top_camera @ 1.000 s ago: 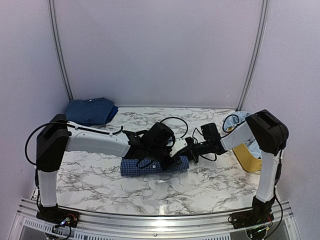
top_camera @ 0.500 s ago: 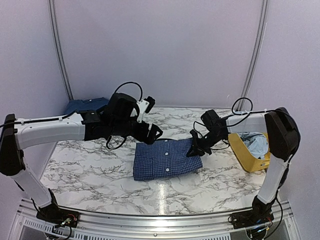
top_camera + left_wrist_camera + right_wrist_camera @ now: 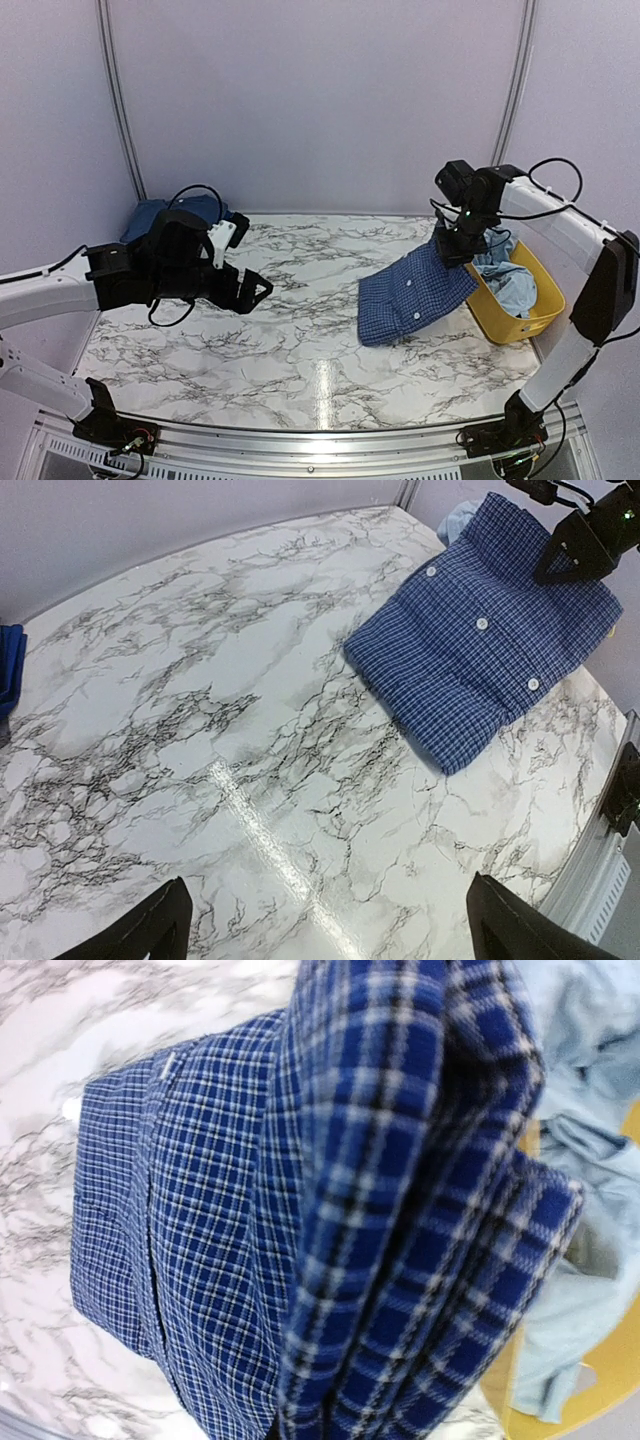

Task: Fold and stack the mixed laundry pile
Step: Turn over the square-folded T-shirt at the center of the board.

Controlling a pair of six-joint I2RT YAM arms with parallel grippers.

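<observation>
Marble tbl (image 3: pixel 300 345), lilac walls (image 3: pixel 320 100), shirt (image 3: pixel 410 295) at R

1. In the right wrist view the checked shirt (image 3: pixel 300 1210) fills the middle of the frame, blurred from closeness, and wholly hides the right gripper's (image 3: pixel 455 250) fingers.
2. In the left wrist view the bottom edge cuts off the left gripper (image 3: pixel 328 905), leaving only the tips of its fingers (image 3: pixel 150 930).
3. The dark-blue piece (image 3: pixel 145 218) lies partly behind the left arm (image 3: pixel 60 290) in the top view. The left wrist view's edge cuts it to a sliver.
4. The light-blue T-shirt (image 3: pixel 505 282) is partly hidden by the checked shirt's raised edge and the tub (image 3: pixel 535 325) wall.
</observation>
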